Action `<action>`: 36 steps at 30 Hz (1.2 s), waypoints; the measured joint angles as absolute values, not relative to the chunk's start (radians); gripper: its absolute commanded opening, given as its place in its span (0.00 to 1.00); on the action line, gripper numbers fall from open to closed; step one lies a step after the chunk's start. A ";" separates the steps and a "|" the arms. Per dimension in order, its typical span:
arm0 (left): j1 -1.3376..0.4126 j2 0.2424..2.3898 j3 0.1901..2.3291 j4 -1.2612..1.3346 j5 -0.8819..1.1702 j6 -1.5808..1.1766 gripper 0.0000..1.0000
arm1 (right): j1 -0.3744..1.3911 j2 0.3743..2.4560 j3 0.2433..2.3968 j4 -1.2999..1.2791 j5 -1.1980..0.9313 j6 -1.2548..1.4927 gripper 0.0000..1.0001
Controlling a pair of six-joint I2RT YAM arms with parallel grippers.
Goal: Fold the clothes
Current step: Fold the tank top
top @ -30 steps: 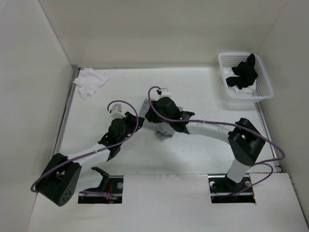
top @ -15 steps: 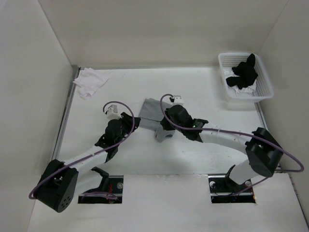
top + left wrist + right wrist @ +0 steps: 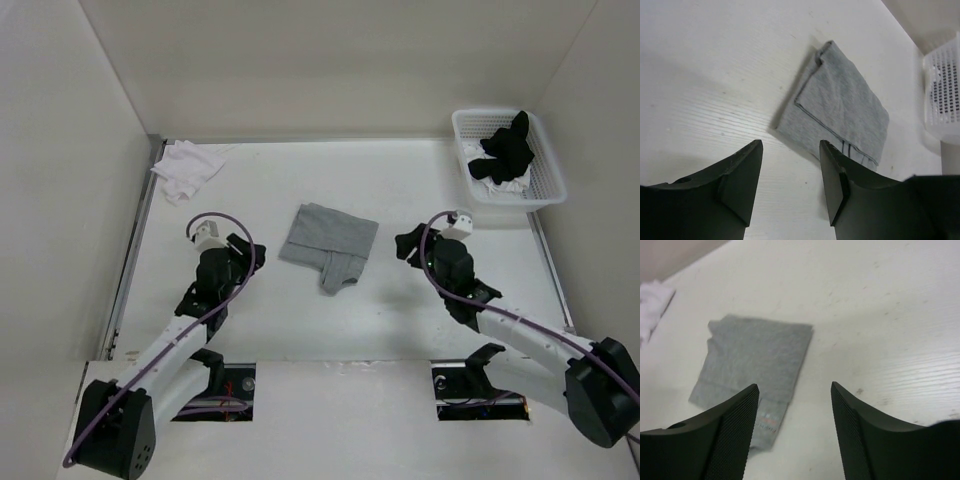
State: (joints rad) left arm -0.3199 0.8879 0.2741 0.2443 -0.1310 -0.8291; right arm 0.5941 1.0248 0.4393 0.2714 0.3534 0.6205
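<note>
The clothes (image 3: 328,243), a heather-grey tank top, lie folded into a small rectangle at the table's middle, with a narrow flap sticking out at the near edge. Nothing is touching them. My left gripper (image 3: 248,256) is to their left, open and empty, a short way off. My right gripper (image 3: 408,244) is to their right, also open and empty. The left wrist view shows the clothes (image 3: 840,110) beyond the spread fingers of my left gripper (image 3: 790,150). In the right wrist view the clothes (image 3: 755,357) lie ahead and left of my right gripper (image 3: 794,390).
A white basket (image 3: 465,165) at the back right holds a black garment (image 3: 505,150) over something white. A small white cloth (image 3: 188,168) lies crumpled at the back left corner. Side walls close in the table. The basket (image 3: 945,85) also shows in the left wrist view.
Both arms have pulled back from the clothes, left arm to the left and right arm to the right. The right gripper has let go and both grippers have opened. The clothes stay folded.
</note>
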 measured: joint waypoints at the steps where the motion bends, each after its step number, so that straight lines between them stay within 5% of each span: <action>1: -0.296 0.866 0.274 0.218 -0.132 -0.824 0.49 | 0.568 1.012 0.412 0.300 0.359 0.620 0.68; 10: -0.131 0.813 0.274 0.054 -0.136 -0.806 0.50 | 0.457 0.972 0.273 0.397 0.362 0.668 0.74; 36: -0.226 0.966 0.304 0.084 -0.131 -0.795 0.50 | 0.452 0.965 0.273 0.431 0.354 0.686 0.73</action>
State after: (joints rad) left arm -0.2260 0.9665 0.3042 0.0837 -0.1307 -0.7952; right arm 0.4519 0.9646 0.2726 0.4309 0.3542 0.6861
